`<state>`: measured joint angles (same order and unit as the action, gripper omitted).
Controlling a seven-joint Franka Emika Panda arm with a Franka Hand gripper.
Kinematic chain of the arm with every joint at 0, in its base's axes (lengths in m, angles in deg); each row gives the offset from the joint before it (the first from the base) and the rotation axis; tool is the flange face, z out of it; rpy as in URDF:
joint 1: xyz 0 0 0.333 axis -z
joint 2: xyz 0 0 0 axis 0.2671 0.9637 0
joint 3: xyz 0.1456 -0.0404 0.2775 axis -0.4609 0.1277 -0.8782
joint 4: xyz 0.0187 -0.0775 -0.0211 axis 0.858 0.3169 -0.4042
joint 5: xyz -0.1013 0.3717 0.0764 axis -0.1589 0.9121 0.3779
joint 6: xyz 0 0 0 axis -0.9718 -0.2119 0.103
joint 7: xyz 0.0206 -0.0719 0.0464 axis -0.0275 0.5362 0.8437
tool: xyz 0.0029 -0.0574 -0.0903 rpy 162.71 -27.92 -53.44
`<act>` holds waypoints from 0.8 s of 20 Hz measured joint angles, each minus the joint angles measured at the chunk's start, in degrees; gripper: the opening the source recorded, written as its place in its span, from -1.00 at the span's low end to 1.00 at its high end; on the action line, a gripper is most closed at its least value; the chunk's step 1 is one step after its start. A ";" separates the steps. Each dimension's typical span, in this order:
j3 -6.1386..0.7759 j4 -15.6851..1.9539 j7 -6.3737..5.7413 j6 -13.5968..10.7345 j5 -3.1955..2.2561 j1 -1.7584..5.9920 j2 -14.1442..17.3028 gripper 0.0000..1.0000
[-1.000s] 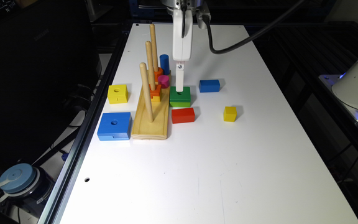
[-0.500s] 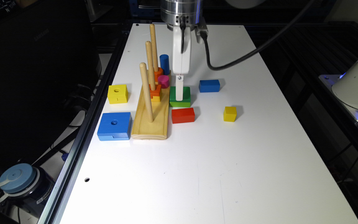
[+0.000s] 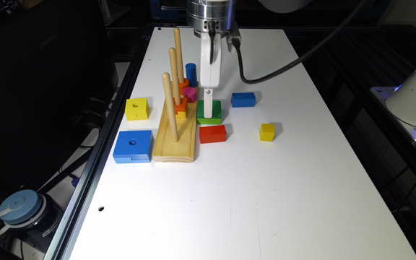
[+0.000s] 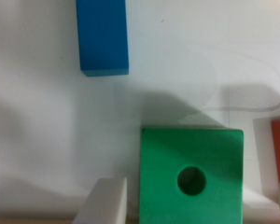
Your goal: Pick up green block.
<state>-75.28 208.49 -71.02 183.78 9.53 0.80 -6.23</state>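
- Green block [image 4: 191, 177] lay flat on the white table [image 3: 229, 202], just right of the wooden peg base [image 3: 175, 141], red block [image 3: 212, 134] nearer.
- Judged light, rigid, smooth; grip opposite side faces.
- Gripper [image 3: 208, 108] stood open, astride it.

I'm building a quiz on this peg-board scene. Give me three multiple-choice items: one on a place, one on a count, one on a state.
1. What colour is the block lying nearest the green block?
A. red
B. yellow
C. blue

2. How many upright pegs stand on the wooden base?
A. two
B. three
C. four

3. How is the pincer set?
A. open, down around the green block
B. shut, holding it high
C. shut on another block

Key:
1 A: the red block sits just beside it.
2 B: three pegs rise in a row.
3 A: the wrist view shows fingers apart on either side of the block.
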 joint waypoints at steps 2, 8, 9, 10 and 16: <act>0.15 -0.02 -0.13 0.78 -0.40 0.00 0.77 1.00; 0.18 -0.06 -0.16 0.93 -0.48 -0.01 0.88 1.00; 0.18 -0.06 -0.16 0.93 -0.48 -0.01 0.88 1.00; 0.18 -0.06 -0.16 0.93 -0.48 -0.01 0.88 1.00; 0.57 -0.08 -0.25 2.87 -1.11 -0.02 3.09 1.00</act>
<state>-74.71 208.41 -71.27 186.64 8.42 0.78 -3.15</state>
